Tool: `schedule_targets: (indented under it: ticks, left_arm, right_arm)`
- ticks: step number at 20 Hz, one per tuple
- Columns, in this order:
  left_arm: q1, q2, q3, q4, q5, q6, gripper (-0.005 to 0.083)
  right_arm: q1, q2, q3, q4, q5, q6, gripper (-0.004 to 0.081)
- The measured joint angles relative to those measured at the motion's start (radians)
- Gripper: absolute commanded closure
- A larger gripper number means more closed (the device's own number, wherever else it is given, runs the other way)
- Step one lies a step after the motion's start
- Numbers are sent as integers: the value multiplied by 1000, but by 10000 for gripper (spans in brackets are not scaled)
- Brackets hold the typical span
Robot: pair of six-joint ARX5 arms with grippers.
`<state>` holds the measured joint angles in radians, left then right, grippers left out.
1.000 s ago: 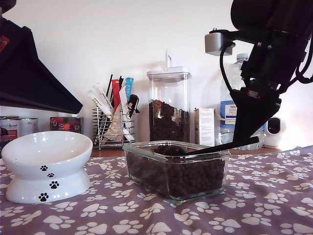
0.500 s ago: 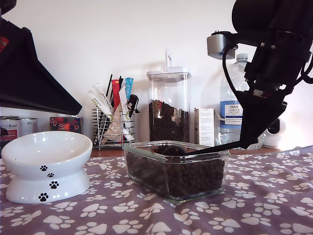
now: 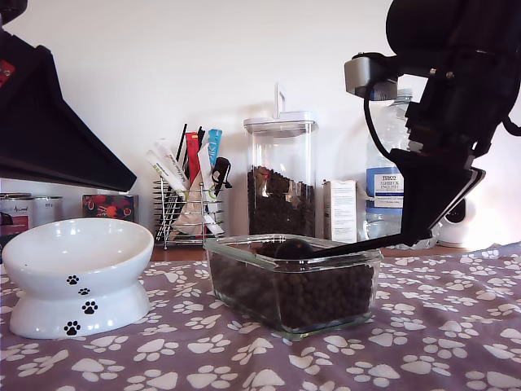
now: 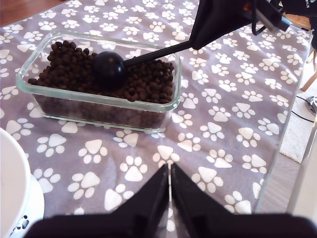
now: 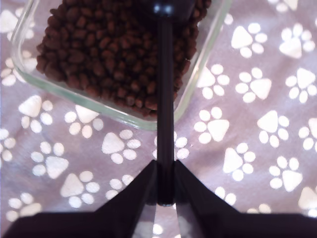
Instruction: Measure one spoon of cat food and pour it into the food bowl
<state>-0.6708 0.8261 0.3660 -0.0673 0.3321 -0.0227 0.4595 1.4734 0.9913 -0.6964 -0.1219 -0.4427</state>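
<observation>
A clear glass dish (image 3: pixel 244 269) holds the cat food (image 3: pixel 303 295), dark kibble (image 4: pixel 69 69) also seen from above (image 5: pixel 99 54). The black spoon (image 3: pixel 295 248) has its round bowl (image 4: pixel 109 69) in the kibble, and its thin handle (image 5: pixel 165 99) runs out over the rim. My second gripper (image 5: pixel 165 191) is shut on the handle's end at the exterior view's right (image 3: pixel 407 236). The white food bowl (image 3: pixel 77 277) with black paw prints stands at the exterior view's left, empty as far as shows. My first gripper (image 4: pixel 170 173) is shut with nothing in it, hanging over the cloth near the food bowl (image 4: pixel 10 183).
A purple paw-print cloth (image 3: pixel 423 342) covers the table. Behind the dish stand a tall lidded canister (image 3: pixel 281 175) of kibble, a wire rack (image 3: pixel 191 199) of sachets, a white box (image 3: pixel 342 210) and a water bottle (image 3: pixel 381 191). A black arm part (image 3: pixel 49 122) fills the exterior view's upper left.
My second gripper has shifted slightly toward the exterior view's right and turned a little. The spoon's bowl has moved a touch in the kibble with it. The first arm has stayed still.
</observation>
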Motion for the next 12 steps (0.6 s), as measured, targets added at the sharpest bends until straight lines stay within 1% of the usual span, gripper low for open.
schedule_targets:
  ticks: [2,4,6,9,10,12]
  left_arm:
    - [0,0,0,0,0,0,793]
    - [0,0,0,0,0,0,793]
    - [0,0,0,0,0,0,793]
    - [0,0,0,0,0,0,793]
    - [0,0,0,0,0,0,793]
    - [0,0,0,0,0,0,793]
  right_arm:
    - [0,0,35,-29,-27,80,783]
    - [0,0,68,-50,-83,185,783]
    - [0,0,77,-65,-168,289,783]
    - [-5,0,76,-85,-293,472,783]
    - [-21,0,76,-90,-345,512,783]
    - [-67,0,76,-106,-478,581,783]
